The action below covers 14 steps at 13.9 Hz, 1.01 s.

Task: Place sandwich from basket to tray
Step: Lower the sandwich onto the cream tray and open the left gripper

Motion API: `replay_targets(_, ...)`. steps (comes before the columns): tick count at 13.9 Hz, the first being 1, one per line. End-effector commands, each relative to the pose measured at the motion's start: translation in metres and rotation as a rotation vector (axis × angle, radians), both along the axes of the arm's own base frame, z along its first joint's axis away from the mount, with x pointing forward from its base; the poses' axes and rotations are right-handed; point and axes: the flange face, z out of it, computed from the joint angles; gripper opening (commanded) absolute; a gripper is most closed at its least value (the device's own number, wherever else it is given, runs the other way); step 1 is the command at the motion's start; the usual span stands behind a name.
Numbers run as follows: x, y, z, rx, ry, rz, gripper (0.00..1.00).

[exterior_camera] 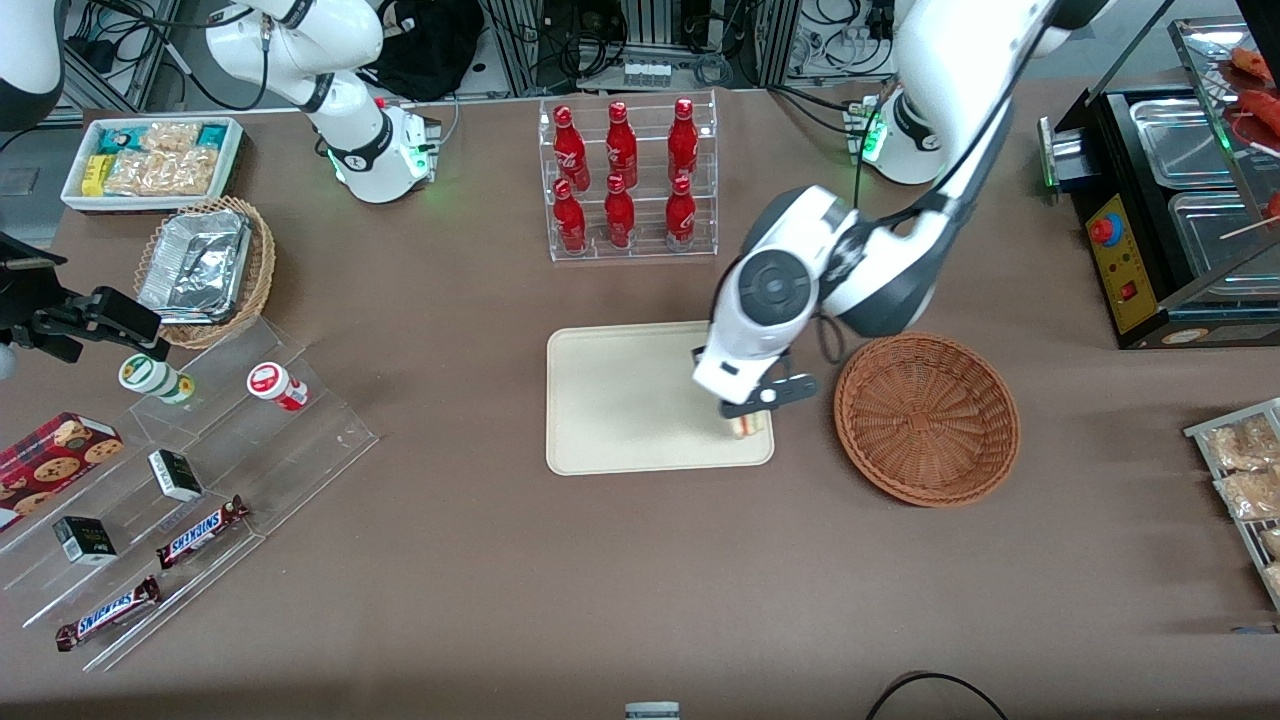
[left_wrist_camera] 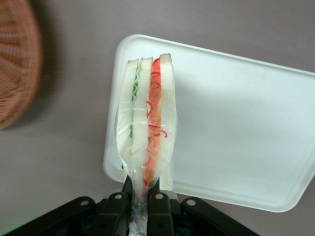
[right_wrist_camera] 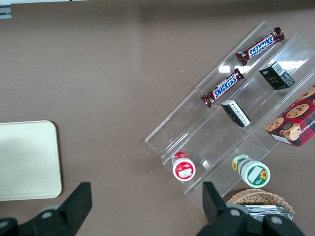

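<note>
My gripper (exterior_camera: 752,410) hangs over the corner of the cream tray (exterior_camera: 620,400) that lies nearest the basket, shut on the sandwich (exterior_camera: 748,427). In the left wrist view the sandwich (left_wrist_camera: 147,128) is a clear-wrapped wedge of white bread with green and orange-red layers, pinched at its narrow end between the black fingers (left_wrist_camera: 158,204) of the gripper (left_wrist_camera: 143,201). It hangs above the tray's (left_wrist_camera: 236,128) edge. The reddish-brown wicker basket (exterior_camera: 927,417) stands beside the tray, toward the working arm's end, with nothing in it; its rim (left_wrist_camera: 15,64) shows in the left wrist view.
A clear rack of red bottles (exterior_camera: 627,180) stands farther from the front camera than the tray. Toward the parked arm's end are a tan basket with foil trays (exterior_camera: 205,270), a white bin of snacks (exterior_camera: 152,162) and a clear stepped display with candy bars (exterior_camera: 200,530). A black food warmer (exterior_camera: 1170,220) stands at the working arm's end.
</note>
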Motion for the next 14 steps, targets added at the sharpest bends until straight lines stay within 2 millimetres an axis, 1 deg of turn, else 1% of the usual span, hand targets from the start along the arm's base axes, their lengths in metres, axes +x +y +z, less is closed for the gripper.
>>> replay_targets(1, 0.001, -0.035, -0.014, -0.048, -0.067, -0.038, 0.12)
replay_targets(3, -0.009, -0.054, -0.032, -0.063, -0.077, -0.080, 0.13)
replay_targets(5, -0.014, -0.060, -0.051, -0.018, -0.099, -0.133, 0.13)
replay_targets(7, -0.027, -0.073, -0.069, -0.003, -0.087, -0.167, 0.13)
replay_targets(8, -0.028, -0.075, -0.076, -0.008, -0.087, -0.171, 0.13)
replay_targets(9, -0.033, -0.082, -0.077, -0.014, -0.092, -0.182, 0.13)
replay_targets(12, -0.037, -0.085, -0.079, -0.011, -0.087, -0.183, 0.13)
replay_targets(13, -0.039, -0.085, -0.085, -0.005, -0.079, -0.181, 0.14)
replay_targets(14, -0.048, -0.092, -0.091, -0.002, -0.071, -0.195, 0.16)
